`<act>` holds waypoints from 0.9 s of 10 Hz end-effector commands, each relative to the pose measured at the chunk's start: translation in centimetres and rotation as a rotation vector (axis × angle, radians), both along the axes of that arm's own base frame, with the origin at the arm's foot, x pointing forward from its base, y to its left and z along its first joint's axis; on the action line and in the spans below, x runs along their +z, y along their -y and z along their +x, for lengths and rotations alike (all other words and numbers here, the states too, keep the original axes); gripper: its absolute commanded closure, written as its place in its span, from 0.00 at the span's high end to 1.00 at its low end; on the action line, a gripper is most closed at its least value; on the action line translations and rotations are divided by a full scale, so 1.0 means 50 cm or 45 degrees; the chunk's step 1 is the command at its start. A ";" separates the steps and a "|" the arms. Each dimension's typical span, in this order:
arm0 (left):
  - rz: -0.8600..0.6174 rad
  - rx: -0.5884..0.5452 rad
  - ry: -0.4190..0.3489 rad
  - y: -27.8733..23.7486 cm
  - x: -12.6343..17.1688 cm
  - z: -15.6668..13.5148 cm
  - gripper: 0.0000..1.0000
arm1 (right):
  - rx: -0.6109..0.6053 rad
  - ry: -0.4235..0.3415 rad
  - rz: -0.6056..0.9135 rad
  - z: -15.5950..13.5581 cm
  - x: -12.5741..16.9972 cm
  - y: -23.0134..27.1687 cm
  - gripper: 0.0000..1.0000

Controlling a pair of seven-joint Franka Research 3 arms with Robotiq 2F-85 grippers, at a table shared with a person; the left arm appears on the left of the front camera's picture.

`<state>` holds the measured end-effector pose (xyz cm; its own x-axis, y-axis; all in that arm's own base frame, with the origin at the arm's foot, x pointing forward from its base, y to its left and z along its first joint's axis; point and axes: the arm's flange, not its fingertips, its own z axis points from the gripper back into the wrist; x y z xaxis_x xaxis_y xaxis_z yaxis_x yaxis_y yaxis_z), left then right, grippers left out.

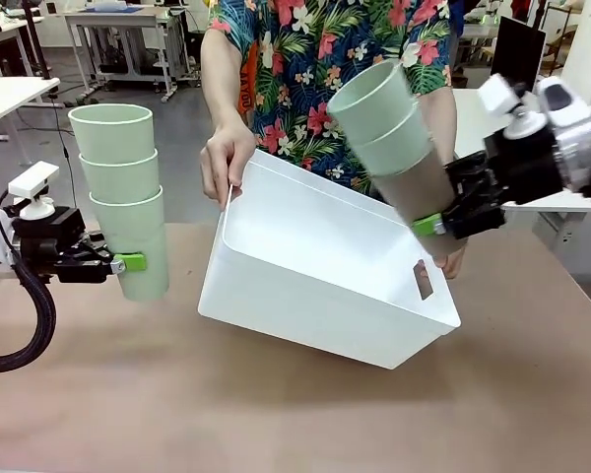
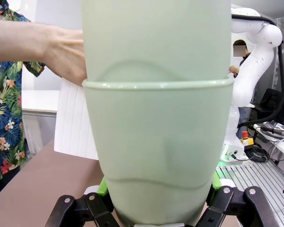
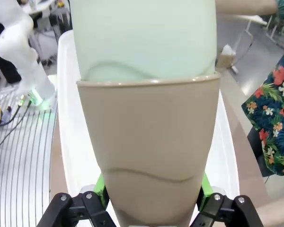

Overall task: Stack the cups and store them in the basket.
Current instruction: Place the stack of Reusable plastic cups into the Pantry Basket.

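Note:
My left gripper (image 1: pixel 128 263) is shut on an upright stack of three mint green cups (image 1: pixel 124 197), held above the table's left side; the same green stack (image 2: pixel 156 142) rises between the fingers in the left wrist view. My right gripper (image 1: pixel 435 225) is shut on a tilted stack with the tan-brown cup (image 1: pixel 419 192) at the bottom and two green cups (image 1: pixel 374 108) nested in it, leaning left over the basket. The tan cup (image 3: pixel 149 156) sits between the green pads. A person's hands tilt the white basket (image 1: pixel 315 266), its opening facing me.
The person (image 1: pixel 315 59) in a floral shirt stands across the table, one hand (image 1: pixel 225 158) on the basket's left rim, the other behind its right end. Brown tabletop (image 1: pixel 276 414) lies bare in front of the basket.

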<state>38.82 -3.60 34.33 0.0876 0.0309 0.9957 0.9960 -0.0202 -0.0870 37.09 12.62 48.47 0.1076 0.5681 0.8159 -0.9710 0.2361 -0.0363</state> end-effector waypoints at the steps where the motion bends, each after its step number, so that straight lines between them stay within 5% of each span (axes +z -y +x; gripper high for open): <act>1: -0.010 -0.003 0.012 0.001 0.009 -0.003 0.85 | -0.011 -0.074 -0.114 0.031 -0.009 -0.051 0.84; 9: -0.010 -0.003 0.012 0.001 0.009 -0.003 0.85 | -0.049 -0.110 -0.422 0.053 -0.137 -0.207 0.84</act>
<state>38.83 -3.60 34.32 0.0876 0.0307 0.9957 0.9960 -0.0202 -0.0870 39.33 21.75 40.88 0.1719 0.7807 0.6008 -0.9725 0.2316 -0.0227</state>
